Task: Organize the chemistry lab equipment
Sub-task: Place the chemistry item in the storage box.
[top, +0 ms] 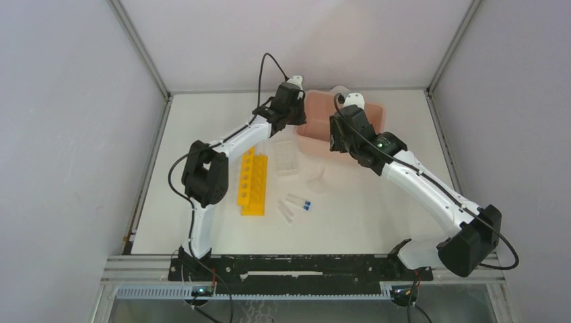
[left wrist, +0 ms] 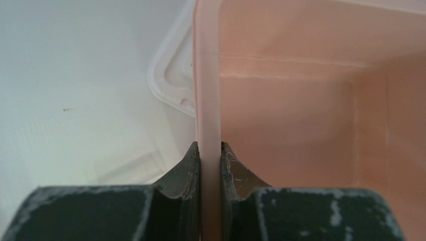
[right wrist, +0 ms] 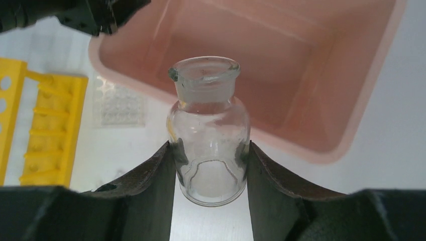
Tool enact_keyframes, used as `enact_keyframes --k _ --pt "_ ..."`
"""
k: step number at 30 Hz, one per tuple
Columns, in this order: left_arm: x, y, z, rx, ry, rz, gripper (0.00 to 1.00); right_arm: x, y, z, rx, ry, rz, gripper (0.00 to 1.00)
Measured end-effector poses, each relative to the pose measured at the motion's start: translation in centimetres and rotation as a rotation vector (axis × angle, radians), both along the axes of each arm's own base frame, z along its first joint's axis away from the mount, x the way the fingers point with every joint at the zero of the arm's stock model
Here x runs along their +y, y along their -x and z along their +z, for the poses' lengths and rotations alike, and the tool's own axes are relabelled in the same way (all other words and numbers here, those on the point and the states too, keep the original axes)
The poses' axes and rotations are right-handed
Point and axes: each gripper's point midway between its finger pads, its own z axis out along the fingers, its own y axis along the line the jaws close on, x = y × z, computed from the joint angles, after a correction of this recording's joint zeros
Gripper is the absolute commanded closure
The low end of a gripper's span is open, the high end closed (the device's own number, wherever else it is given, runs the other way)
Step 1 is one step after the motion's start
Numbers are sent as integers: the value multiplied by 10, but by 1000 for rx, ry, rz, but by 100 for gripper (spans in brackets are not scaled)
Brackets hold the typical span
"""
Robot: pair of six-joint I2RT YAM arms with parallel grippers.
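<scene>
Overhead view of a white counter (top: 377, 215) with two robot arms reaching toward its far edge, where a pink bin (top: 377, 111) sits open. The left tool (left wrist: 210, 150) is pressed together on the bin's left wall, one finger inside and one outside. This pinch likely steadies the bin so it cannot slide while something is lowered in. A white lid (left wrist: 168, 80) shows just beside the bin on that side.

The right tool (right wrist: 211, 150) pinches a small clear bottle (right wrist: 208, 125) by its belly. The bottle stands upright, its mouth open, apparently lifted clear of the counter. It hangs just short of the bin's near rim, with the empty bin beyond it, so a drop into the bin looks like the step in hand.

Left of centre, a yellow rack (top: 252, 182) lies beside a clear rack (top: 285, 158). Blue-capped tubes (top: 296, 202) and a clear funnel (top: 318, 182) lie near the counter's middle, well apart from both tools.
</scene>
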Motion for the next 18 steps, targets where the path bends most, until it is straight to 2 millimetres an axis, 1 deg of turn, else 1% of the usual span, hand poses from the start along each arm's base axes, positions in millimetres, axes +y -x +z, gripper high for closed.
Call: enact_keyframes --k 3,6,9,12,18 --pt "-6 5 0 -3 -7 -20 100 0 -17 -3 -9 14 -11 95" --pt "-10 8 -1 -2 -15 -33 100 -1 -35 -13 3 39 -21 95" --pt "-11 10 -1 0 -16 -39 100 0 -55 -26 19 59 -31 95" --pt "-11 11 -2 2 -19 -40 100 -3 -72 -43 49 72 -39 95" --pt "-10 14 -1 4 -21 -48 100 -11 -107 -87 121 105 -65 95"
